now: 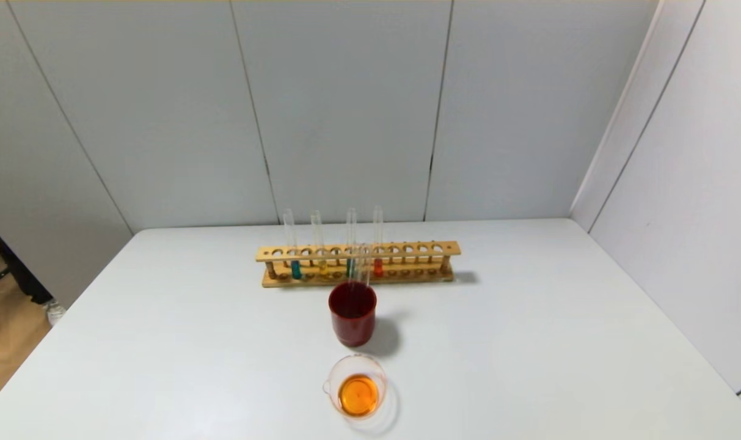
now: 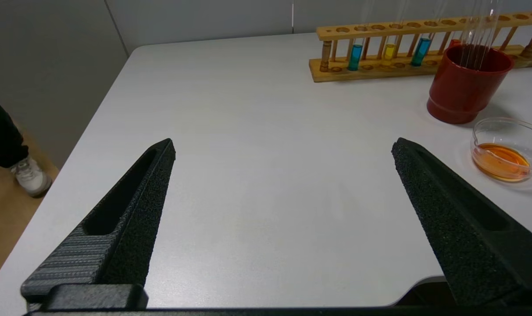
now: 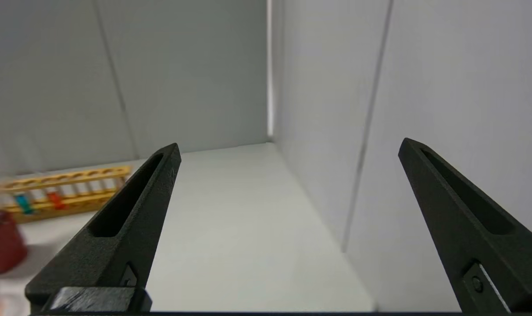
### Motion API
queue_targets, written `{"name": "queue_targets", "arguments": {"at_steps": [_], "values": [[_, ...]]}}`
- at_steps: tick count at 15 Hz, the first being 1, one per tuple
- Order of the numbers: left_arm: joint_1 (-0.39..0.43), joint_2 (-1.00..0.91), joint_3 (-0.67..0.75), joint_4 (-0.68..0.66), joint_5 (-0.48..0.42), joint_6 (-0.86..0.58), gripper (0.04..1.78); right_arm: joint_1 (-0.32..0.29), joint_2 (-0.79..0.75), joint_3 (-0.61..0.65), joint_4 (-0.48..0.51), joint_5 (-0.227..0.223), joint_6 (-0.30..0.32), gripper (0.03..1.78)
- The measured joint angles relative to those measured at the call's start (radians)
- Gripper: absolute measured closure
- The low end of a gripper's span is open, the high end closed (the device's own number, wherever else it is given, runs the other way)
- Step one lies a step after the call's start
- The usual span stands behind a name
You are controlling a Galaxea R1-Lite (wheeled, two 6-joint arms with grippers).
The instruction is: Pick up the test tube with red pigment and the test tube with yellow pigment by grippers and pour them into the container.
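A wooden rack (image 1: 358, 264) at the table's (image 1: 529, 342) far middle holds the red tube (image 1: 377, 266) and yellow tube (image 1: 321, 264) upright among teal ones. Nearer stand a red cup (image 1: 352, 321), then the beaker (image 1: 357, 387), holding orange liquid. Both pincers, left (image 2: 283, 147) and right (image 3: 290, 149), are spread wide, empty, outside the head view. Best grip each tube above the rack and lift straight up. Clear tubes in the cup are hard to make out.

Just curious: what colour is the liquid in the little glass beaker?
Amber-orange, clearest in the left wrist view: the container.
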Motion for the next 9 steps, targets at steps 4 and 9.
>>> {"name": "queue_targets", "arguments": {"at_steps": [4,9], "values": [[0.000,0.000,0.000,0.000,0.000,0.000,0.07,0.000,-0.014,0.252,-0.163,0.103,0.080,0.07],[0.000,0.000,0.000,0.000,0.000,0.000,0.07,0.001,-0.016,0.295,-0.383,0.302,0.110,0.07]]}}
